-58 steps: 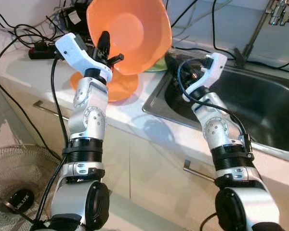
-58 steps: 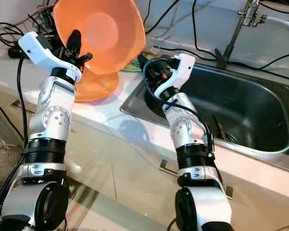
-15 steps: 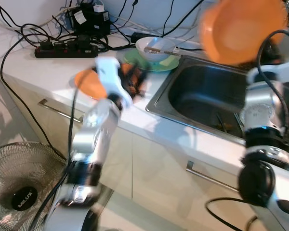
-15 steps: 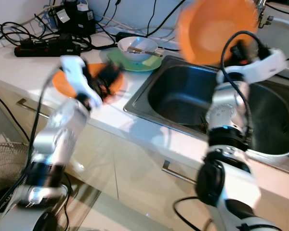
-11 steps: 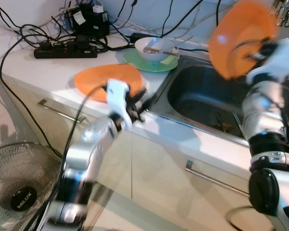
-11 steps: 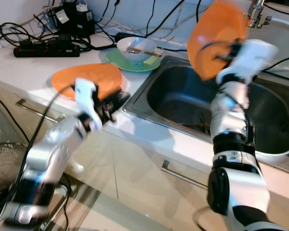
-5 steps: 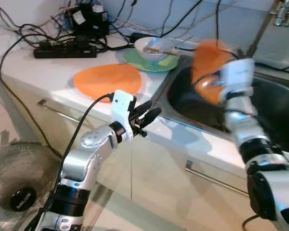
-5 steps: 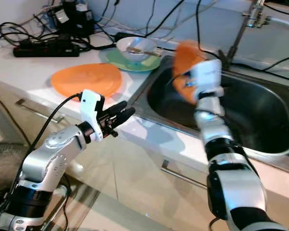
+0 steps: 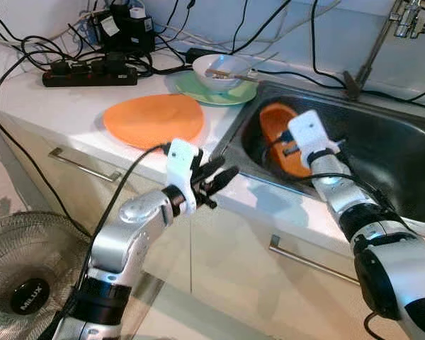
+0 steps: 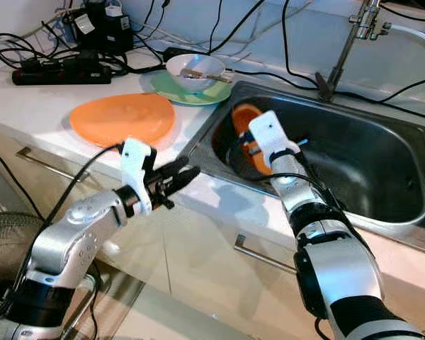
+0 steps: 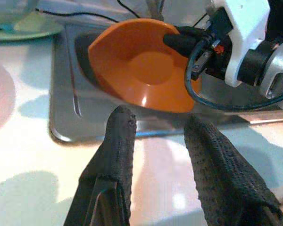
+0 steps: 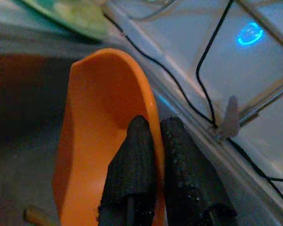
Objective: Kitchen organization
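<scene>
An orange bowl (image 9: pixel 278 129) stands tilted on its side against the left wall of the steel sink (image 9: pixel 389 145). My right gripper (image 12: pixel 155 121) is shut on the bowl's rim (image 12: pixel 96 117), one finger inside and one outside. An orange plate (image 9: pixel 153 120) lies flat on the white counter. Behind it a white bowl (image 9: pixel 223 65) sits on a green plate (image 9: pixel 214 91). Over the counter's front edge, between plate and sink, my left gripper (image 9: pixel 223 170) hovers open with nothing in it, its fingers (image 11: pixel 120 136) pointing towards the bowl.
A black power strip (image 9: pixel 92 74) and tangled cables lie at the back of the counter. The faucet (image 9: pixel 404 14) rises behind the sink. A floor fan (image 9: pixel 28 283) stands low on the left. Cabinet handles (image 9: pixel 81 164) run below the counter.
The bowl passed from my left gripper to my right, which has lowered it from above the sink into the basin. My left arm came down to the counter's front edge.
</scene>
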You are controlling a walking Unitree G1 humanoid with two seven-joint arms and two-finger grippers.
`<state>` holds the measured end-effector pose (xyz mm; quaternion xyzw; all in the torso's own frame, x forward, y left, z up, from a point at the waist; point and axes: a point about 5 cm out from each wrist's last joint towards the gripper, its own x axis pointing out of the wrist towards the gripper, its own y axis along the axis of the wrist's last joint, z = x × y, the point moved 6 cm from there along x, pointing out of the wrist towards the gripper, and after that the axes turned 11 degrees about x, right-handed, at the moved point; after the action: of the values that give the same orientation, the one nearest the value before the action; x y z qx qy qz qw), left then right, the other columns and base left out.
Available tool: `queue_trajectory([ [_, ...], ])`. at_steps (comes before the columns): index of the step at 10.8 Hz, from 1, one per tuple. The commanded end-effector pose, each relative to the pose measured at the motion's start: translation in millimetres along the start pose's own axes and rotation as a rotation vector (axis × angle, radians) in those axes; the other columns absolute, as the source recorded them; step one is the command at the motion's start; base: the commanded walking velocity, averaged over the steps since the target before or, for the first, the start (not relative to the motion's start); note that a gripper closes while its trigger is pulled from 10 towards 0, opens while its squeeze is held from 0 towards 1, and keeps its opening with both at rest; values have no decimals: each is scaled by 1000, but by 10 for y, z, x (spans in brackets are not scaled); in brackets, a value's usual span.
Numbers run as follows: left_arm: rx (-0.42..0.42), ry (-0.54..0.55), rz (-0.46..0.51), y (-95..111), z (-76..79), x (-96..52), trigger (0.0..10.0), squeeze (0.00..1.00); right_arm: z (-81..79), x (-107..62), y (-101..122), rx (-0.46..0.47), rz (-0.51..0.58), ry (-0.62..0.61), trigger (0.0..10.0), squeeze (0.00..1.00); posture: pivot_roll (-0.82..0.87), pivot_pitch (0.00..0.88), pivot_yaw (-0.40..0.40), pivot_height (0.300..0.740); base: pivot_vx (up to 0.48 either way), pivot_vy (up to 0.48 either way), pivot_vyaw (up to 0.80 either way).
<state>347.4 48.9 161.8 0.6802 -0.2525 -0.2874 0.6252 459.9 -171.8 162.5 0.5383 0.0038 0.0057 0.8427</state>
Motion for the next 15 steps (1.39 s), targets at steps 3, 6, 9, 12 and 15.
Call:
queue_trajectory([
  [3, 21, -23, 2, 40, 71, -14, 10000, 0, -22, 54, 40, 61, -56, 30, 10000, 0, 264, 16, -78, 725, 0, 0, 0],
  [6, 16, -21, -4, 29, 56, -38, 10000, 0, -113, 51, -63, 436, -161, 69, 10000, 0, 270, 17, -74, 725, 0, 0, 0],
  [9, 18, -24, -8, 35, 53, -45, 10000, 0, -169, 34, -100, 629, -214, 145, 10000, 0, 269, 22, -71, 725, 0, 0, 0],
  [12, 19, -36, -9, 34, 72, -48, 10000, 0, -234, 2, -152, 680, -246, 197, 10000, 0, 275, 28, -71, 725, 0, 0, 0],
  [15, 22, -40, -12, 32, 77, -54, 10000, 0, -272, -3, -166, 701, -261, 196, 10000, 0, 281, 28, -70, 725, 0, 0, 0],
])
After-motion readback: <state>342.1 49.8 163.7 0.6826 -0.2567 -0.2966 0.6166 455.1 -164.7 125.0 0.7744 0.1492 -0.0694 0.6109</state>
